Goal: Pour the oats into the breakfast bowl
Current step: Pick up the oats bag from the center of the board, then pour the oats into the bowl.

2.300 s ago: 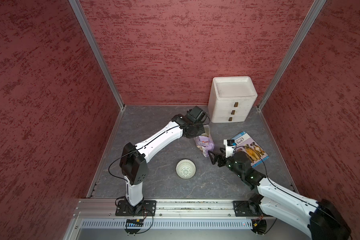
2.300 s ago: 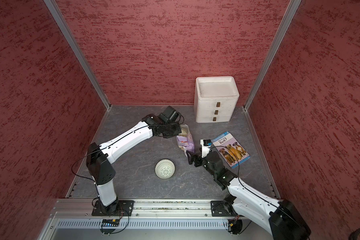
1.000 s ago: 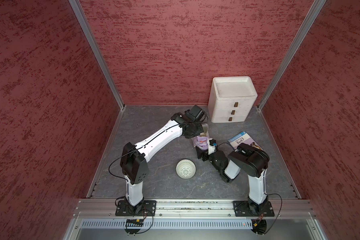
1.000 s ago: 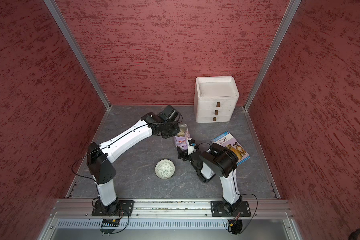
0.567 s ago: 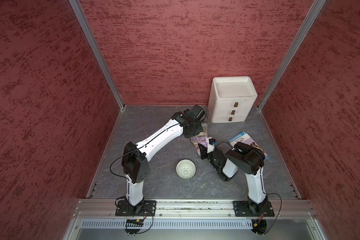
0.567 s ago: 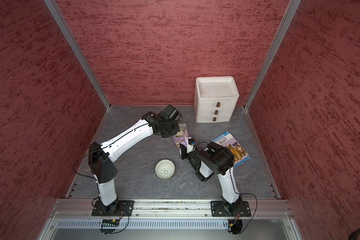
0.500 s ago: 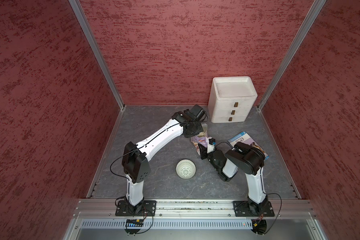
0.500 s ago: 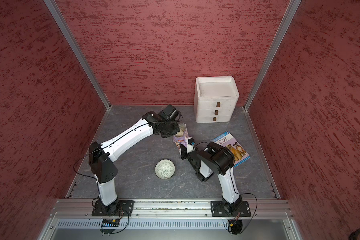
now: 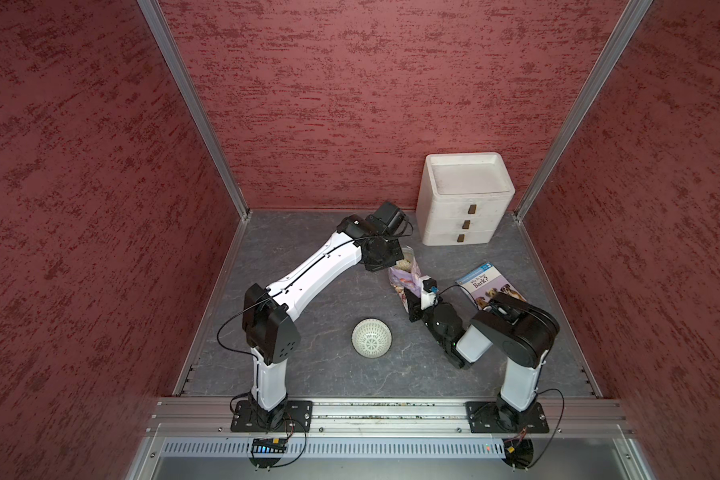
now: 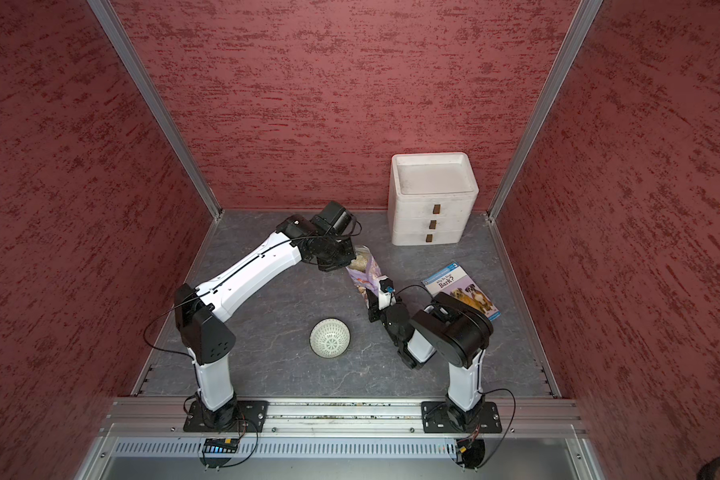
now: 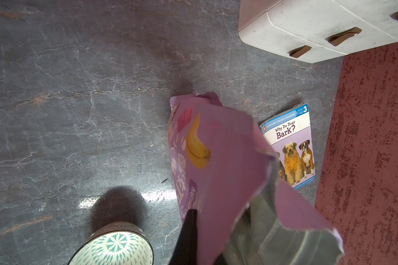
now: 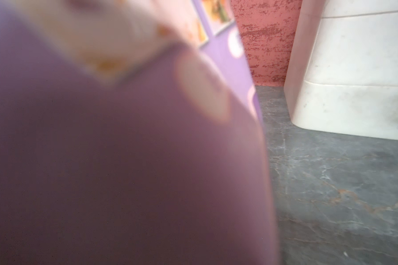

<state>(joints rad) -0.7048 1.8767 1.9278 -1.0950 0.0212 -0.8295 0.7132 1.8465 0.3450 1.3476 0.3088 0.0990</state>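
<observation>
Oats (image 9: 405, 261) lie in the open lilac pouch (image 9: 400, 277), apart from the breakfast bowl (image 9: 371, 337).
We see the pouch standing on the desk (image 9: 308, 249), behind and to the right of the bowl. The left tool (image 9: 393, 258) is closed on its top edge. The right tool (image 9: 410, 297) sits at its base, and we cannot tell whether it grips.

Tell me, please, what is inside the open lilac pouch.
Pale oats show through the open top of the pouch in both top views. How far down they reach is hidden by its foil walls.
</observation>
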